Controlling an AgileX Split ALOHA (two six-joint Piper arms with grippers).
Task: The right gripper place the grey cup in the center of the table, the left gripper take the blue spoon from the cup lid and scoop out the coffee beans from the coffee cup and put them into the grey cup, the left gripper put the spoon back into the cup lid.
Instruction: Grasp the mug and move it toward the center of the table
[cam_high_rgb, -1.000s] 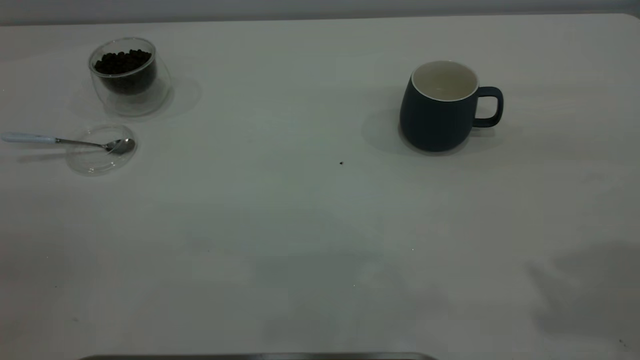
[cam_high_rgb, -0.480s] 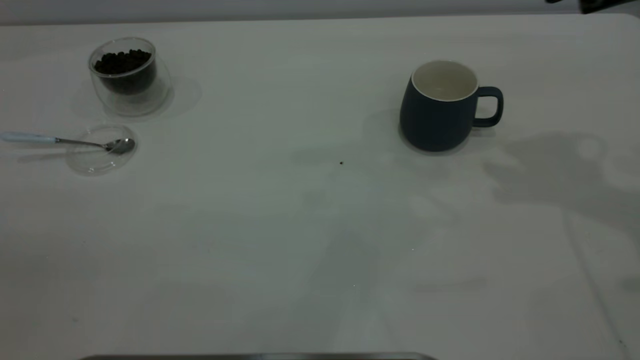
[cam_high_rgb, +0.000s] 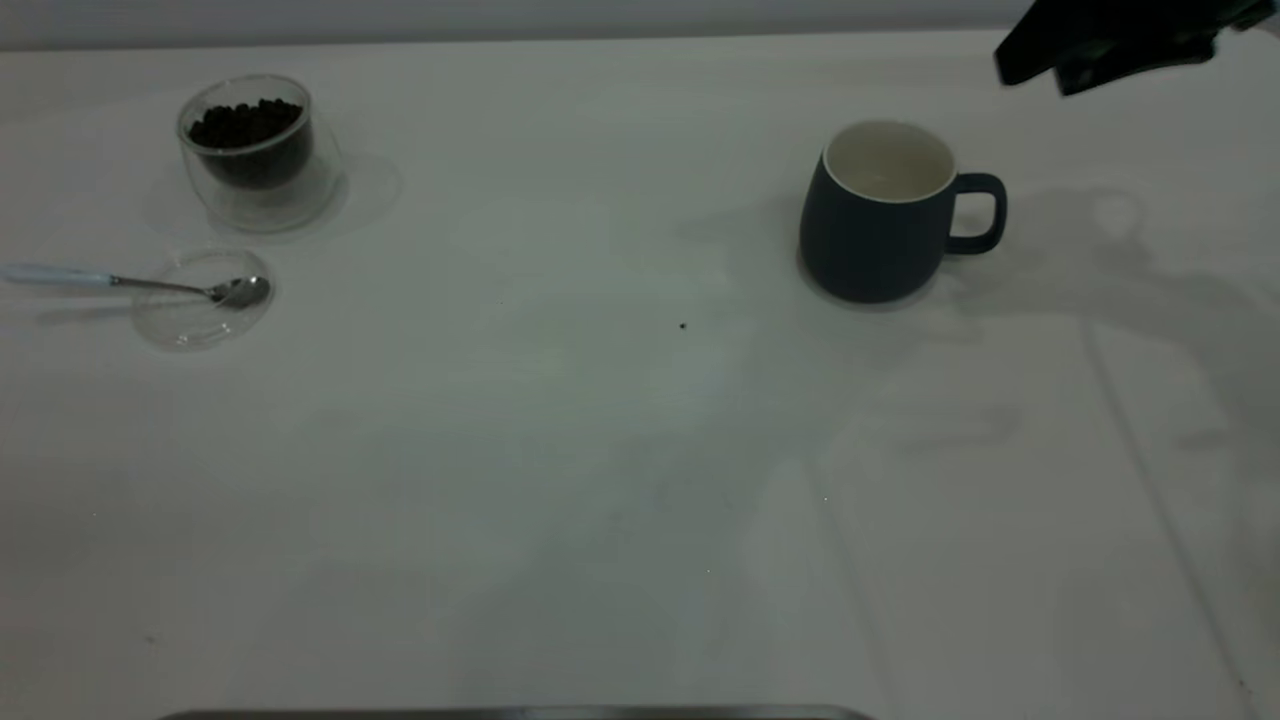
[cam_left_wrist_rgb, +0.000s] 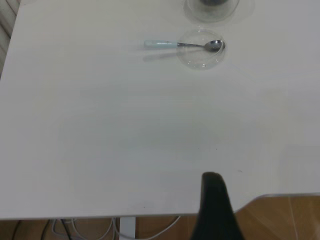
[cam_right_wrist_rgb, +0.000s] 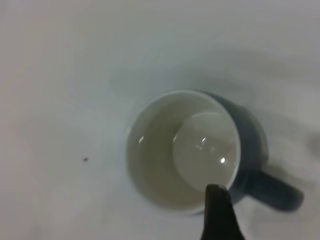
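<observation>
The right gripper (cam_high_rgb: 1105, 45) hung at the exterior view's 1 o'clock corner, above the table and close to the grey cup; only a dark blocky part of it showed, so whether its jaws were open or shut could not be told. In the right wrist view 1 dark finger (cam_right_wrist_rgb: 218, 215) stood over the near rim of the grey cup (cam_right_wrist_rgb: 195, 150), looking straight down into the cream inside, which held nothing.

The grey cup (cam_high_rgb: 880, 215) stood upright on the table at about 2 o'clock from the table's middle, its loop handle pointing toward 3 o'clock. A single dark speck (cam_high_rgb: 683, 325) lay on the bare top near the middle.

Of the left gripper only 1 dark finger (cam_left_wrist_rgb: 215, 207) showed, in the left wrist view, over the table's edge and far from the spoon, so its state could not be told.

At 10 o'clock the coffee cup (cam_high_rgb: 258, 155) stood upright with the coffee beans (cam_high_rgb: 245, 122) heaped inside. Just beside it, toward 6 o'clock, lay the cup lid (cam_high_rgb: 200, 300). The blue spoon (cam_high_rgb: 130, 283) rested with its bowl in the lid and its pale handle sticking out over the rim toward 9 o'clock.
</observation>
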